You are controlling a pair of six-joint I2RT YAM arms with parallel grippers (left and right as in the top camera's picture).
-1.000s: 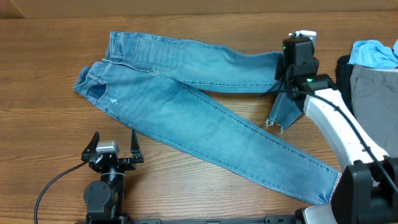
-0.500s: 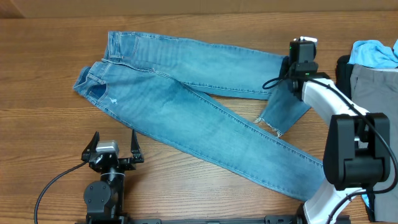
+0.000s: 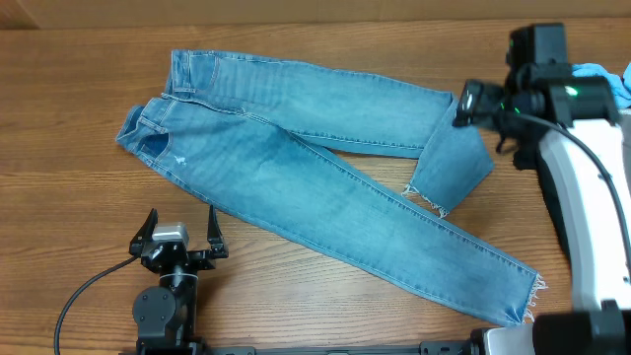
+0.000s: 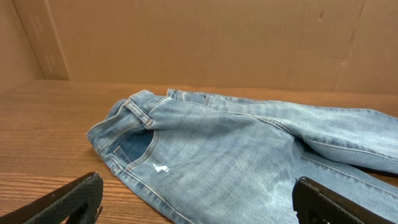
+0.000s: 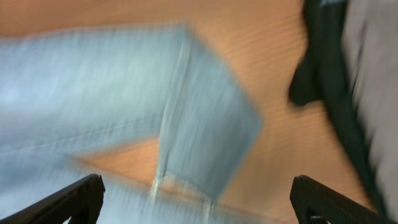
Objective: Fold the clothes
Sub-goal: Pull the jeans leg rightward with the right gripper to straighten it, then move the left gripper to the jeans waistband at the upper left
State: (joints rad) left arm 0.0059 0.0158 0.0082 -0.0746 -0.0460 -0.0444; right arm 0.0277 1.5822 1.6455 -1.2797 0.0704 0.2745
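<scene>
— Overhead first: what's on the left?
— Left gripper, jaws wide and empty, near the jeans, which lie spread across the wooden table, one cuff folded back.
— And the right?
— Right gripper by that cuff, fingers apart, holding nothing. Past it a sky-blue garment; its wrist view shows black cloth and grey cloth, blurred.

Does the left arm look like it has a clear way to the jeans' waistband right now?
Probably yes. The left gripper sits with fingers open just short of the jeans, and the waistband lies flat and uncovered ahead of it. Only bare table lies between.
</scene>
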